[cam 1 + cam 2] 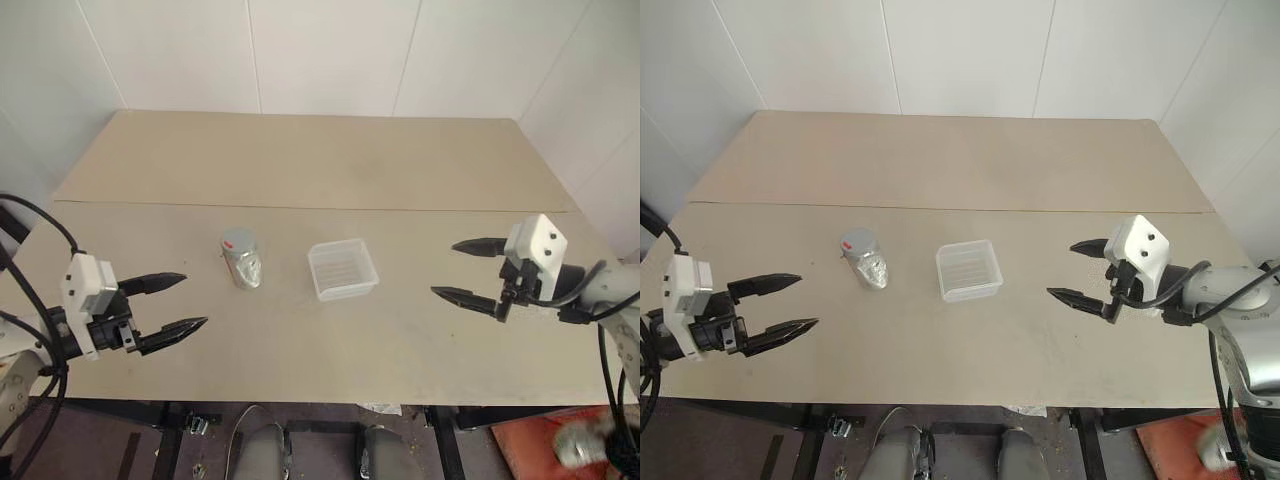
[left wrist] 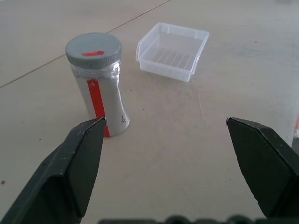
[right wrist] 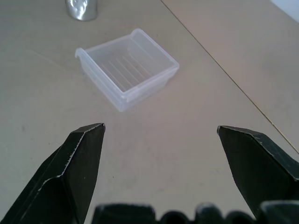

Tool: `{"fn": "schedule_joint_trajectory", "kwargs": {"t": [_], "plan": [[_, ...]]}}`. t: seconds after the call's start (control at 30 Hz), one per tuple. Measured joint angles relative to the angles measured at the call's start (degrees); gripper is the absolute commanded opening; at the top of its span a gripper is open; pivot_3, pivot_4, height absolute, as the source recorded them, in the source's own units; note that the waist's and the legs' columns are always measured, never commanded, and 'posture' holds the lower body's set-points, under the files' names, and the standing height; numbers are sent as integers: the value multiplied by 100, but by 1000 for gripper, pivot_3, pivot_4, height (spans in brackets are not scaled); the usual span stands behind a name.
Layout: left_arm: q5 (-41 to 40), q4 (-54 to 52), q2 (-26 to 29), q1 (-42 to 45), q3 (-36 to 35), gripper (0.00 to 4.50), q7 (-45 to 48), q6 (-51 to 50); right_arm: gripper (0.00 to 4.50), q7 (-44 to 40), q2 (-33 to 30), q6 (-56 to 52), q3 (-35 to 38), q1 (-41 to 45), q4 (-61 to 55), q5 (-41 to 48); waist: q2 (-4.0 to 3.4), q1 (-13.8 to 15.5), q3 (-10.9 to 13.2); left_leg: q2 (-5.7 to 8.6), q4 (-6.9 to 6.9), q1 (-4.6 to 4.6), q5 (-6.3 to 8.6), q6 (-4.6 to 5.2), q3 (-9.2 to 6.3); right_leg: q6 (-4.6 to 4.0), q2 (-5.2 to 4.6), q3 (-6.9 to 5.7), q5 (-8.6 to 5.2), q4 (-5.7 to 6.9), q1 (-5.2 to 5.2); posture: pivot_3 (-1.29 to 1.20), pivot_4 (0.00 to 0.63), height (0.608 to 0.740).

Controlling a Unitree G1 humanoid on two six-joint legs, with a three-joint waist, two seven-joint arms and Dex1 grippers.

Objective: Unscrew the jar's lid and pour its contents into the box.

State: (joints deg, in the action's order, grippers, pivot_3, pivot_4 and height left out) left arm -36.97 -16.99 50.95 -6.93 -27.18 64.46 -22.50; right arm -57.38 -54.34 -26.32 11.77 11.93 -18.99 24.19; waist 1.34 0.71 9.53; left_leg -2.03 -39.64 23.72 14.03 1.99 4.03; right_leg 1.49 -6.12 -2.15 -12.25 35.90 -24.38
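Nearest, the left gripper (image 1: pixel 178 304) at eight o'clock and the right gripper (image 1: pixel 461 268) at four o'clock hover with fingers spread and empty, while mid-counter (image 1: pixel 300 160) the jar (image 1: pixel 242 262) stands upright, its lid (image 1: pixel 238 241) on, just beside the box (image 1: pixel 343 269) on its nine o'clock side.

Open table (image 1: pixel 300 340) around jar (image 1: pixel 241 259) and box (image 1: pixel 343 269).
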Motion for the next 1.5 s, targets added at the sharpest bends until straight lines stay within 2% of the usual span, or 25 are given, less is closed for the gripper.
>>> {"fn": "schedule_joint_trajectory", "kwargs": {"t": [0.33,0.43,0.6,1.0,1.5], "plan": [[119,21,-155,-21,-86,4481,-236,138,4500,-164,-4,21,-209,450,271,-40,0,-12,0,0,0,0,0,0,0,-1,2,0,1,0,-1,0,150,740],[239,78,-366,25,-67,4481,-434,232,4500,-259,28,116,-288,688,315,-47,0,-10,0,0,0,-1,0,0,0,-1,1,1,1,-1,2,0,150,740],[558,386,-768,482,461,4481,-812,388,4500,-349,227,309,-670,926,332,-92,1,13,0,4,-4,-1,-1,0,-2,-1,1,-2,3,2,7,0,150,740],[1210,1482,-1147,1639,1333,4481,-970,1041,4500,-686,339,305,-971,1358,231,132,1,-7,0,5,-6,0,-1,1,-1,-1,1,-2,6,4,5,0,150,740],[1690,2401,-1945,2339,1721,4481,-1493,1646,4500,-733,298,307,-870,1435,224,133,2,-2,0,6,-10,0,-1,1,-3,4,1,-3,10,6,9,0,150,740]]}}
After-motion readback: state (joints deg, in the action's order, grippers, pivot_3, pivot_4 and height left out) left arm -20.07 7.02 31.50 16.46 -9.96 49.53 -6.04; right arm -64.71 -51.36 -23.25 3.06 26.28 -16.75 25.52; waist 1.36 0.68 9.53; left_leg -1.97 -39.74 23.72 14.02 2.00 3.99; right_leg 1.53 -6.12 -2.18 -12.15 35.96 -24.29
